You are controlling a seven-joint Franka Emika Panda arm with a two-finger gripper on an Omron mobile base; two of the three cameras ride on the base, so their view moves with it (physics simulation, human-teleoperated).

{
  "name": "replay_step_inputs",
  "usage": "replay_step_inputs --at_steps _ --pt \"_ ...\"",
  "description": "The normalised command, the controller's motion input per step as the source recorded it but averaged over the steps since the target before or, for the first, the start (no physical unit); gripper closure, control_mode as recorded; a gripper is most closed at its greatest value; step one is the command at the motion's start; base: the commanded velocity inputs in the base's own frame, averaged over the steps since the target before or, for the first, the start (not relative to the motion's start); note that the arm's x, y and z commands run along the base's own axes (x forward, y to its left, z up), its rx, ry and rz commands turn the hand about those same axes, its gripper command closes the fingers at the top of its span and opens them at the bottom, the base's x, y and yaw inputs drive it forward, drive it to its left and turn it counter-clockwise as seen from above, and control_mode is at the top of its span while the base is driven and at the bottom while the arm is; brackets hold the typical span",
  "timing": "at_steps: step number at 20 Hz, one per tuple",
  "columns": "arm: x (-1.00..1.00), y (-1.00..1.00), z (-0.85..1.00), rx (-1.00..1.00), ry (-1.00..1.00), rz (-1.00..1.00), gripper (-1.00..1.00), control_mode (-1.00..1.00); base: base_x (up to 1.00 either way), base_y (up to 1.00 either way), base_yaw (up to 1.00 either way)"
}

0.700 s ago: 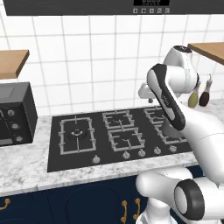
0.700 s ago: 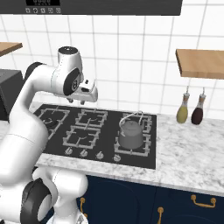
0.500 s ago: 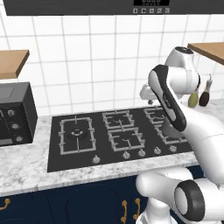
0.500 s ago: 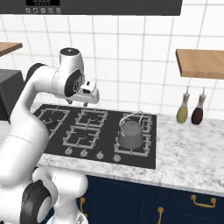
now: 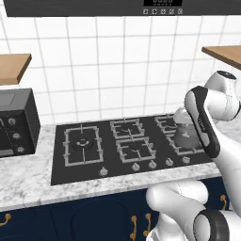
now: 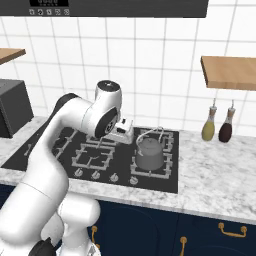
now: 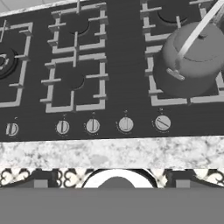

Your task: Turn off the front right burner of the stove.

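**End effector carried over the cooktop, knob not yet reached**

The end effector (image 6: 124, 131) was held above the stove (image 6: 50, 142), clear of everything; whether its fingers were spread or closed could not be told. Against the frames a moment earlier it had been swung lower and further right, toward the kettle (image 6: 150, 152). By that move the knob row was brought into the hand view, so the approach was judged nearly set up. The front right burner (image 7: 175, 94) was found beneath the kettle, at the stove's right near corner. The rightmost knob (image 7: 162, 123), seen turned askew unlike its neighbours, was judged the one to be reset. The worktop (image 7: 109, 153) lay below.
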Motion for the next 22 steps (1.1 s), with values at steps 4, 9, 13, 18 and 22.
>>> replay_step_inputs --at_steps 4,9,13,18,22 --pt "-0.27 -0.84 -0.78 0.04 0.08 -0.06 -1.00 -1.00 0.00 0.00 0.00" --pt "-0.07 -0.51 -0.82 -0.04 0.10 -0.01 -1.00 -1.00 0.00 0.00 0.00" --pt "0.14 0.00 -0.67 -0.20 0.10 0.01 -1.00 -1.00 0.00 0.00 0.00" --pt "0.09 0.00 -0.43 -0.11 0.02 0.01 -1.00 -1.00 0.00 0.00 0.00" --pt "0.14 0.00 -0.48 -0.13 0.04 0.00 -1.00 -1.00 0.00 0.00 0.00"
